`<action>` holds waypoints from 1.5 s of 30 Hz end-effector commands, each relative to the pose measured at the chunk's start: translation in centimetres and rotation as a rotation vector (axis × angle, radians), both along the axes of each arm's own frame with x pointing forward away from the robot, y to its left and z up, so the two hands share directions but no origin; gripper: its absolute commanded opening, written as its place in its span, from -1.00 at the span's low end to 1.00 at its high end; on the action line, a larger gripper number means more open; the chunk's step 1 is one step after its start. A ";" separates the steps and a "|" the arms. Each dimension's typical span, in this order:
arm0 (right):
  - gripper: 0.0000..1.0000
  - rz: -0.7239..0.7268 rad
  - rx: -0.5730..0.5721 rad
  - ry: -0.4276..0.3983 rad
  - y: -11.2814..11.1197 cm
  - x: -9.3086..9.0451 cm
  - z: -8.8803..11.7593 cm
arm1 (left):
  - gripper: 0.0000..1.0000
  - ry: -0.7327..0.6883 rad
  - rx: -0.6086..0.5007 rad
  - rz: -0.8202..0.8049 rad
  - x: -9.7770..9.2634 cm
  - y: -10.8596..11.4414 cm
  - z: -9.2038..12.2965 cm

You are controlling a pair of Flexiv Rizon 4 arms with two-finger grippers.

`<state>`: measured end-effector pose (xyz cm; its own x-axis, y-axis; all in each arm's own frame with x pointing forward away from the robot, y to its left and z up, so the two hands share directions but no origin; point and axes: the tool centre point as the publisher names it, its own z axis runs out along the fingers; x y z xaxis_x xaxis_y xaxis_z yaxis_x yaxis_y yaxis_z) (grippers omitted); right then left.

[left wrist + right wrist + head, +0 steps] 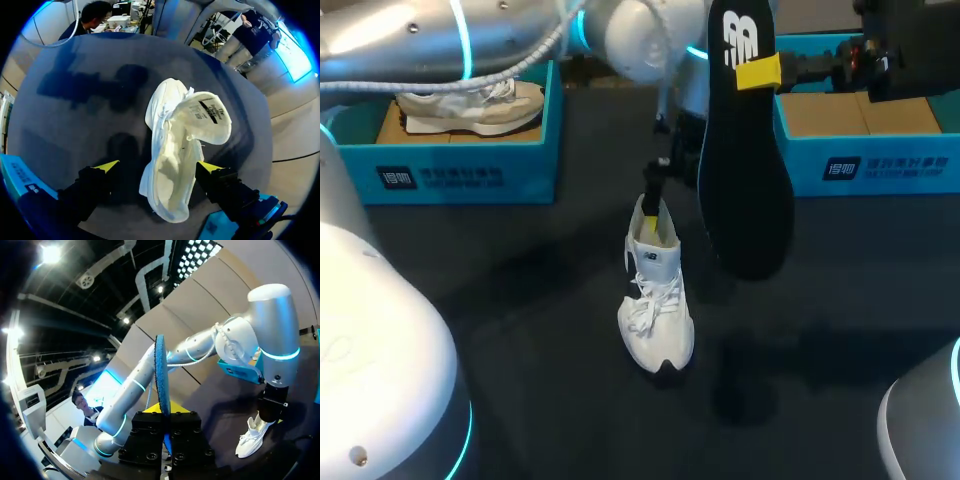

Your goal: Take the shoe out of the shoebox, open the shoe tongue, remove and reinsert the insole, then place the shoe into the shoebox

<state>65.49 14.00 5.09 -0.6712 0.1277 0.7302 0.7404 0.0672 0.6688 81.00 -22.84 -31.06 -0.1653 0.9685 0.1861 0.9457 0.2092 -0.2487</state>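
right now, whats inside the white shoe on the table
Only pale bare lining shows inside the shoe, tongue folded back. The black insole is out, held by the right gripper. The toe end inside is covered by the upper.

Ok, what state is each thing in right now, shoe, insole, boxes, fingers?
Shoe: upright, tongue pulled open, insole out.
Insole: held in the air, on end.
Left fingers: open, astride the shoe's heel.
Right fingers: shut on the insole.
Right shoebox: open, no shoe showing.
Left shoebox: open, another shoe inside.
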 end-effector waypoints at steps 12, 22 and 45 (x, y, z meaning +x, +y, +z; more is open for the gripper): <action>-1.00 0.003 -0.003 0.002 0.3 0.3 0.0 | 1.00 -0.078 -0.424 0.076 1.5 3.0 8.7; -1.00 0.003 -0.003 0.002 0.3 0.3 0.0 | 1.00 -0.126 -0.676 0.061 1.2 5.1 15.5; -1.00 0.003 -0.003 0.002 0.3 0.3 0.0 | 1.00 -0.173 -0.743 0.065 0.6 6.7 18.4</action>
